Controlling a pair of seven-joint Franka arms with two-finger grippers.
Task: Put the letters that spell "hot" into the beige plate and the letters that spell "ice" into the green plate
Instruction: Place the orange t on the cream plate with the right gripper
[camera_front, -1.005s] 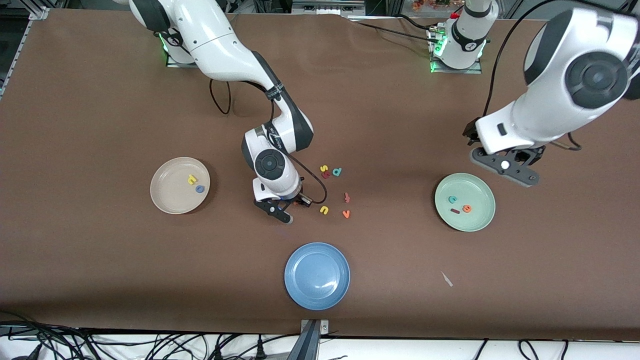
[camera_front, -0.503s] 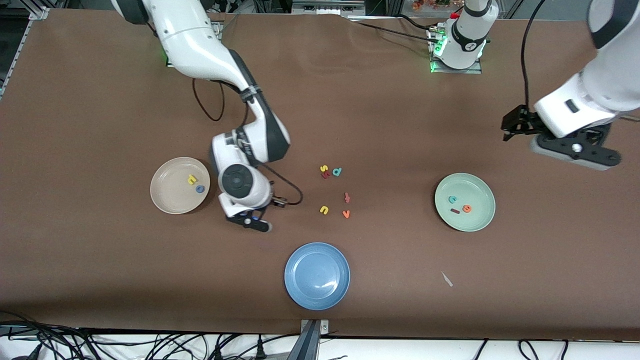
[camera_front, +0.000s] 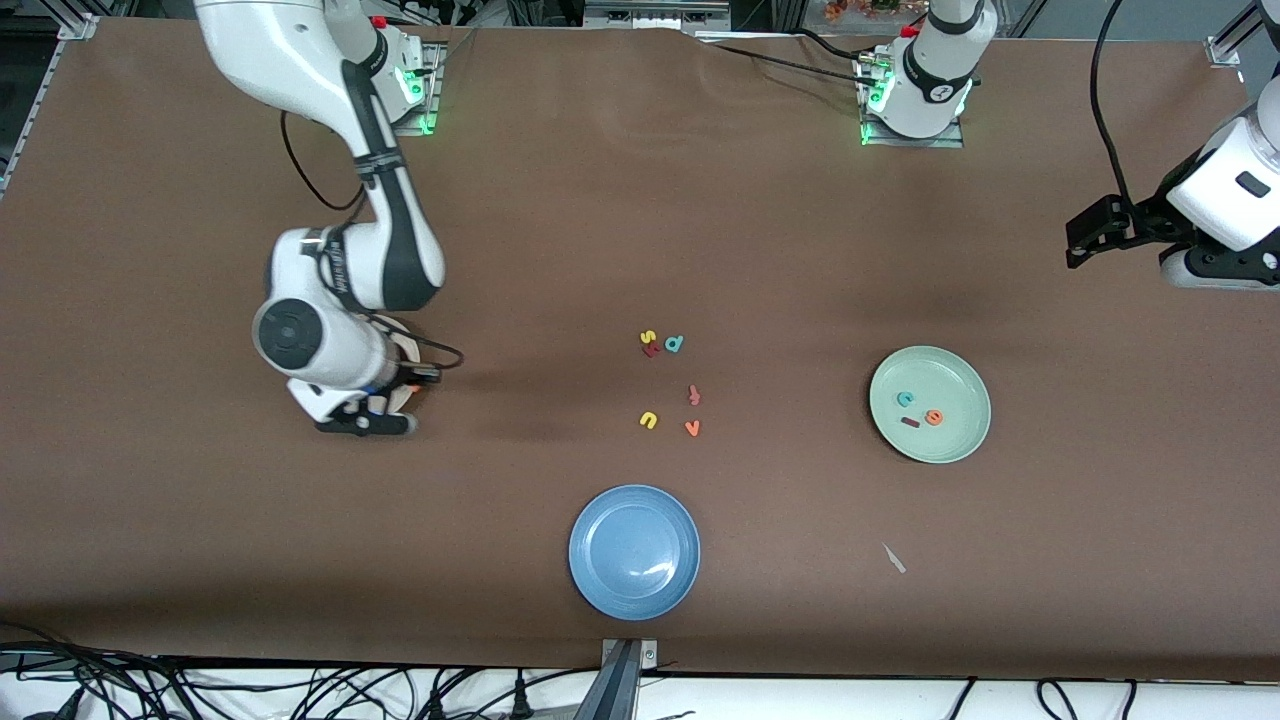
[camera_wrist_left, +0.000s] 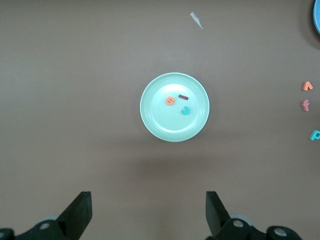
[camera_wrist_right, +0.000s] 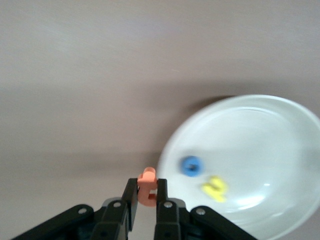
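Note:
My right gripper (camera_wrist_right: 147, 192) is shut on the orange "t" (camera_wrist_right: 147, 186) and hangs over the rim of the beige plate (camera_wrist_right: 260, 135). The blue "o" (camera_wrist_right: 191, 165) and yellow "h" (camera_wrist_right: 215, 188) lie in that plate. In the front view the right gripper (camera_front: 405, 392) and its wrist hide most of the beige plate (camera_front: 410, 352). The green plate (camera_front: 955, 380) holds the teal "c" (camera_front: 905, 398), orange "e" (camera_front: 934, 417) and dark red "i" (camera_front: 910, 422). My left gripper (camera_front: 1085, 240) is open and empty, high over the table at the left arm's end.
A blue plate (camera_front: 634, 551) sits near the front edge. Loose letters lie mid-table: yellow s (camera_front: 648, 337), teal d (camera_front: 675, 344), a redder t-like letter (camera_front: 693, 395), a yellow hooked letter (camera_front: 648, 420), orange v (camera_front: 692, 428). A white scrap (camera_front: 893, 558) lies nearer the camera than the green plate.
My right gripper has carried the orange "t" from the loose letters across to the beige plate. My left arm has pulled up and away from the green plate.

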